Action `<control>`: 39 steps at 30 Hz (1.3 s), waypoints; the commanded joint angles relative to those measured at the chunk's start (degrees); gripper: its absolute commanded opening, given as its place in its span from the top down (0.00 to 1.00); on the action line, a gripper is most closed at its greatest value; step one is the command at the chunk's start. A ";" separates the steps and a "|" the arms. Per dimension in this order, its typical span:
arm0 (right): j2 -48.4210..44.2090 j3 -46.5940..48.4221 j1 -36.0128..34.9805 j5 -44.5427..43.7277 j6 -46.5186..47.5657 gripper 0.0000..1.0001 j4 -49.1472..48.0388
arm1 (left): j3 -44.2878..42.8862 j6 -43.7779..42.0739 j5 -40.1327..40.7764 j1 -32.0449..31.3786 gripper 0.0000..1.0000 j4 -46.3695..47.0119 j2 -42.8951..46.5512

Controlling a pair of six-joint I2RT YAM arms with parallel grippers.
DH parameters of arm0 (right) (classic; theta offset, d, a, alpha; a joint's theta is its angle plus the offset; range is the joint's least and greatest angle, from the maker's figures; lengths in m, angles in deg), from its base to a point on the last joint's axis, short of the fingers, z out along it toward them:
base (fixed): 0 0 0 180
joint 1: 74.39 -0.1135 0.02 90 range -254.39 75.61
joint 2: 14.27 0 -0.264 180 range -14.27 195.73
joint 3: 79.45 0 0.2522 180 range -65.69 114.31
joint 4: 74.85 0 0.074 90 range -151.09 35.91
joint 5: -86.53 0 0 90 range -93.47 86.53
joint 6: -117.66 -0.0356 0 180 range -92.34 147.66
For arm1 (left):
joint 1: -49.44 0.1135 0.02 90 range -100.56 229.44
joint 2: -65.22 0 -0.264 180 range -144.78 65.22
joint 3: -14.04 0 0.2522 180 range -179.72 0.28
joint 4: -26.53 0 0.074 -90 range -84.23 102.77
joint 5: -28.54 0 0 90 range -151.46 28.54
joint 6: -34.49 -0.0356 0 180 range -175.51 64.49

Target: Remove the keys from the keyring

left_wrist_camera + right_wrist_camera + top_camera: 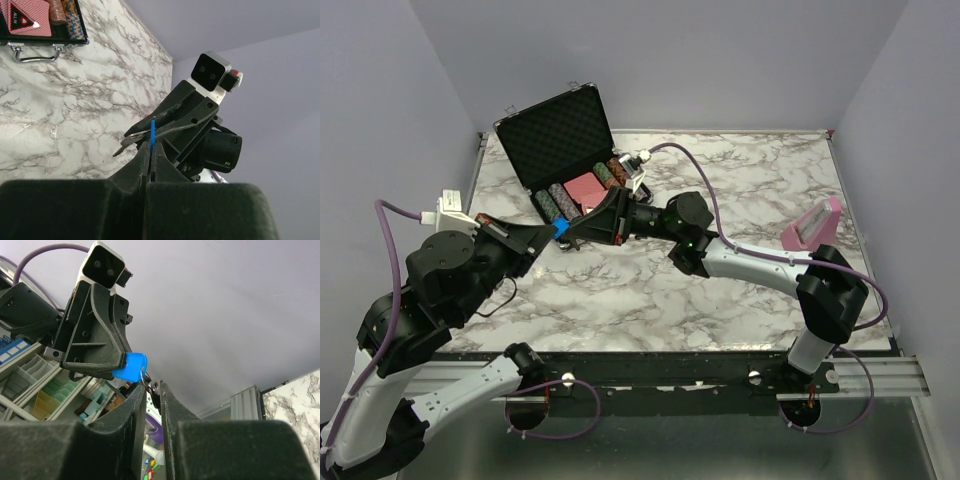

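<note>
Now, centre-left in the top view, the 2 arms' tips meet in mid-air above the marble surface (740,290). L jaws are clamped tight on the blue piece (131,366) of the keys (131,141). R jaws stand at a narrow slit w/ the keyring (146,379) between them, just below the blue piece; can't tell if they grip it. An open poker-chip case (560,140) sits upper left.

Soft, even light falls from overhead, bright without glare. The marble table (650,300) carries only faint shadows beneath the arms (750,262). Up close, the left gripper (151,150) and right gripper (152,387) are black, blurred bulk near each wrist; at their tips the blue piece (131,366) looks crisp, the shelves (30,385) beyond soft.
</note>
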 commanded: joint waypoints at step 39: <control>-15.33 8.93 -1.55 16.90 31.87 0.99 68.07 | 9.04 -40.55 -35.79 0.21 0.54 10.63 13.04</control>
